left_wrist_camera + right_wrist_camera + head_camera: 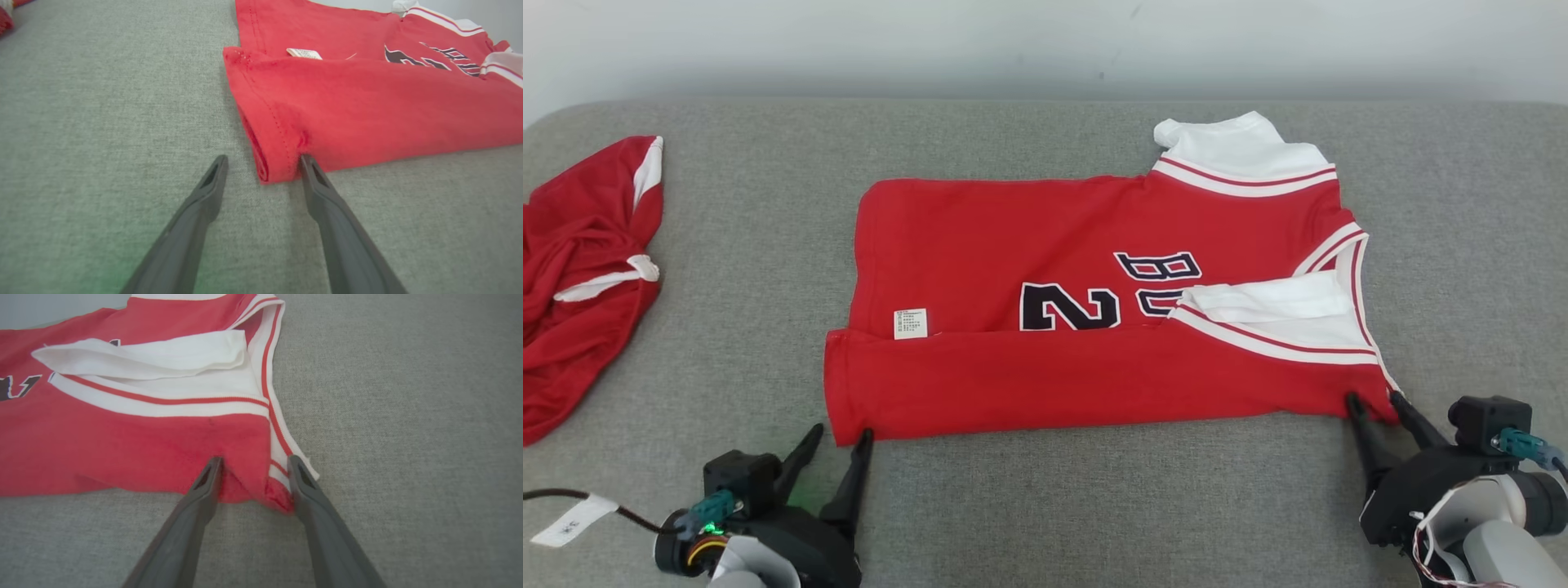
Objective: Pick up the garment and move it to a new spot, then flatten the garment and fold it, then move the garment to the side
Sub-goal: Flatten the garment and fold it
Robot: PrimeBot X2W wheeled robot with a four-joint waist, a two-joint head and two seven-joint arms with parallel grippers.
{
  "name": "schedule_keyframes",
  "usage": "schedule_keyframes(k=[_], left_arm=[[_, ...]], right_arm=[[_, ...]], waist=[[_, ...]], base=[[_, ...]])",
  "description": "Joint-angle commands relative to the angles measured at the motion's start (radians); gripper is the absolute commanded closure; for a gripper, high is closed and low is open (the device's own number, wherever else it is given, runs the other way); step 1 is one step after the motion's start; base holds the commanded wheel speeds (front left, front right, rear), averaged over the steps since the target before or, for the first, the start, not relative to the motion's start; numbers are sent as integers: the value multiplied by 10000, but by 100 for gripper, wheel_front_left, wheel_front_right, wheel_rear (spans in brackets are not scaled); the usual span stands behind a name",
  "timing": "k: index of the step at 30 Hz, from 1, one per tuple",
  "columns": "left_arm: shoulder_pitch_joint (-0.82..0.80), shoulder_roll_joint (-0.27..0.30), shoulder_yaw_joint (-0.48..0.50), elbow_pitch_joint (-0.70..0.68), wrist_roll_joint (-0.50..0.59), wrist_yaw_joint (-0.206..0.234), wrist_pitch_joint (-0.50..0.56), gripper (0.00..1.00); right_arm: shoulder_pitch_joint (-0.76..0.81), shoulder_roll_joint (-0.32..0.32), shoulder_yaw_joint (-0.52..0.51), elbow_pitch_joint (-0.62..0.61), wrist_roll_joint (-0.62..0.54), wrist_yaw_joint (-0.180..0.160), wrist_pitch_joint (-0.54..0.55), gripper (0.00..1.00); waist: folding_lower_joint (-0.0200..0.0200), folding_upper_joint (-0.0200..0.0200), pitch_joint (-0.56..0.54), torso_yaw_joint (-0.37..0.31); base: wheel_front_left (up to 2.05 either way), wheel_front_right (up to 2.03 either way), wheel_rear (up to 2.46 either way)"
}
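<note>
Bare cushion [752,269] between jersey [1013,245], crumpled cloth [580,278]

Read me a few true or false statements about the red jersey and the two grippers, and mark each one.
1. The red jersey lies on a grey fabric surface. True.
2. The left gripper is shut tight on the jersey's hem. False: its jaws stand apart, with the jersey's near corner between them.
3. The right gripper straddles the near corner beside the white-trimmed armhole. True.
4. A white label shows on the jersey. True.
5. The second red garment lies on top of the jersey. False: it lies apart from it, at the far left of the head view.
</note>
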Motion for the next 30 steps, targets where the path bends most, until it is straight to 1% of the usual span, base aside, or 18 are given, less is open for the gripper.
schedule_keyframes(k=[1, 2, 4, 10, 13, 14, 16, 21, 24, 25, 30], left_arm=[[-65, -73, -3, 135, 20, -31, -29, 81], [-123, -121, 2, 269, 33, -70, -29, 100], [-194, -208, -3, 435, 46, -86, -29, 100], [262, -128, -110, 511, 194, -145, -31, 100], [768, -39, -108, 179, 211, -148, -31, 100], [1161, 67, -81, -84, 251, -148, -31, 100], [1568, 96, -79, -364, 276, -139, -31, 100], [2525, 341, 2, -942, 79, 192, 14, 100], [3014, 459, 8, -1489, -22, 443, 152, 100], [3014, 459, 8, -1489, -22, 443, 152, 100], [3488, 660, 57, -2317, -117, 757, 442, 100]], right_arm=[[-52, 108, 35, 95, 1, 7, 10, 100], [-36, 128, 45, 147, -2, 7, -2, 100], [19, 80, 9, 198, 69, 7, -42, 100], [738, 48, -211, -3, 497, 6, -139, 100], [1440, 47, -334, -421, 737, 6, -53, 100], [1974, 55, -477, -823, 854, 6, 45, 100], [2567, 77, -698, -1273, 926, 6, 200, 100], [3924, 248, -1385, -2634, 885, 6, 758, 100], [4571, 463, -1776, -3423, 772, 6, 1249, 100], [4571, 463, -1776, -3423, 772, 6, 1249, 100], [5281, 924, -2205, -4407, 619, 6, 2086, 100]], waist=[[0, -1, -15, 35], [0, -1, -44, 50], [0, -1, -146, 75], [0, -1, -807, 75], [0, -1, -1157, 52], [0, -1, -1355, 37], [0, -1, -1494, 41], [0, -1, -1642, -29], [0, -1, -1634, -92], [0, -1, -1634, -92], [0, -1, -1572, -104]], base=[[0, 0, 0], [0, 0, 0], [0, 0, 0], [0, 0, 0], [0, 0, 0], [0, 0, 0], [0, 0, 0], [0, 0, 0], [0, 0, 0], [0, 0, 0], [0, 0, 0]])
